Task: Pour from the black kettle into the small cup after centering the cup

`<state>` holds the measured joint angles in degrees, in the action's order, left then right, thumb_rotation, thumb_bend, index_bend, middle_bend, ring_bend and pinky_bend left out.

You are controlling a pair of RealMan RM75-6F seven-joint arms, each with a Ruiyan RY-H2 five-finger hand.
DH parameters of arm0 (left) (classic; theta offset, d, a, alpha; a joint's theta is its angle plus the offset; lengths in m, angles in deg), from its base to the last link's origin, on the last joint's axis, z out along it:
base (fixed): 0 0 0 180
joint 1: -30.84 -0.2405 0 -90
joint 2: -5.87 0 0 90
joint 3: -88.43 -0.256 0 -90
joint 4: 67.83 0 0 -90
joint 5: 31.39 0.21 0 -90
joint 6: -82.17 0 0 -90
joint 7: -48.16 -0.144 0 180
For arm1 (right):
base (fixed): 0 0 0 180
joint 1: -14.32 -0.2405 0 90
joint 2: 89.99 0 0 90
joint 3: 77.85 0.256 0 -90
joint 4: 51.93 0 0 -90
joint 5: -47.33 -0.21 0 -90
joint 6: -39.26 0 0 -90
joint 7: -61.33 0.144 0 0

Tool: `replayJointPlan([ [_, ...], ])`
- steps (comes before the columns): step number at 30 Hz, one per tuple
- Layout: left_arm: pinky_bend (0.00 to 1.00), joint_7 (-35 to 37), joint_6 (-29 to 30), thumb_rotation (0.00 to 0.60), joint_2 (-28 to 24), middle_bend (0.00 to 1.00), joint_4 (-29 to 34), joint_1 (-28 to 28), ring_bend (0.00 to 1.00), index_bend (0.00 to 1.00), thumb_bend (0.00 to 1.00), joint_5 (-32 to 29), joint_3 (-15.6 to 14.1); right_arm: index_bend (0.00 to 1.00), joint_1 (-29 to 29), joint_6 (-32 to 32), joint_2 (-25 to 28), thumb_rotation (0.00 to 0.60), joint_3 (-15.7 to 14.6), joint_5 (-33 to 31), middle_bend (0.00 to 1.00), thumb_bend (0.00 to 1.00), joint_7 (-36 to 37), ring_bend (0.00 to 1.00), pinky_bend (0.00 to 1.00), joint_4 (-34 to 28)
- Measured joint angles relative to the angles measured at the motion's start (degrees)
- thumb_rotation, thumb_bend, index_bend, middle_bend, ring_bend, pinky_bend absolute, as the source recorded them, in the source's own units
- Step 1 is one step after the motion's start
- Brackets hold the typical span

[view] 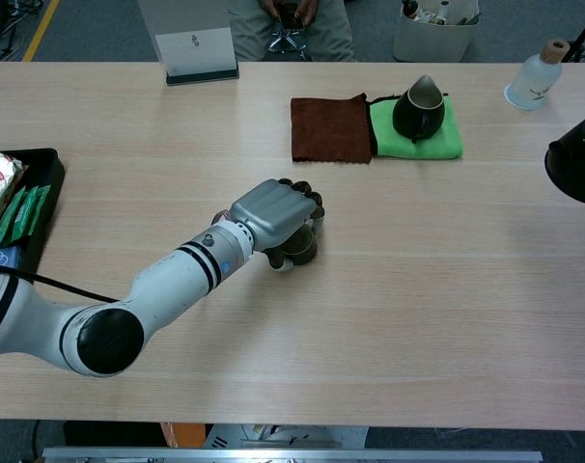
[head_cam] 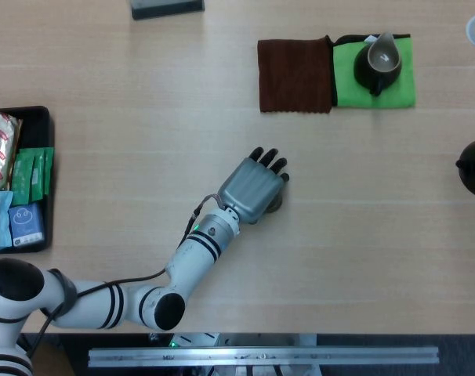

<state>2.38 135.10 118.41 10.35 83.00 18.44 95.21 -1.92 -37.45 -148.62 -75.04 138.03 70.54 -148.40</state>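
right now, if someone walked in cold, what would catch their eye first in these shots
First the left hand, mid-table, fingers curled over a small dark cup that it grips. Next the bright green cloth at the far side with a dark pitcher on it, a brown cloth lying beside it. At the right edge, the black kettle shows only partly.

Left hand (view: 273,217) sits mid-frame wrapped over the small cup (view: 300,251) on the desk (view: 418,289). Black kettle (view: 577,159) pokes in at the right edge, dark pitcher (view: 418,111) on a green cloth (view: 437,140) up top.
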Motion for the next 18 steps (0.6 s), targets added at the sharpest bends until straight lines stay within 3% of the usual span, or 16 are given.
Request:
replayJointPlan([
  [5, 0.15, -0.29, -0.02, 0.6, 0.12, 0.18, -0.39, 0.13, 0.09, 0.39, 0.22, -0.86, -0.15, 1.0, 0.0, 0.12, -0.1, 0.474, 0.12, -0.2, 0.99, 0.38, -0.01, 1.0, 0.17, 0.13],
  [12, 0.15, -0.79, 0.28, 0.6, -0.51, 0.17, 0.82, 0.24, 0.09, 0.29, 0.22, -1.47, -0.49, 1.0, 0.01, 0.13, -0.23, 0.474, 0.2, -0.19, 0.99, 0.38, -0.12, 1.0, 0.17, 0.02],
  [18, 0.15, -1.23, 0.22, 0.6, -0.48, 0.17, 1.01, 0.5, 0.09, 0.28, 0.22, -2.25, -0.67, 1.0, 0.25, -0.18, -0.05, 0.481, 0.2, -0.14, 0.99, 0.38, -0.04, 1.0, 0.17, -0.06],
])
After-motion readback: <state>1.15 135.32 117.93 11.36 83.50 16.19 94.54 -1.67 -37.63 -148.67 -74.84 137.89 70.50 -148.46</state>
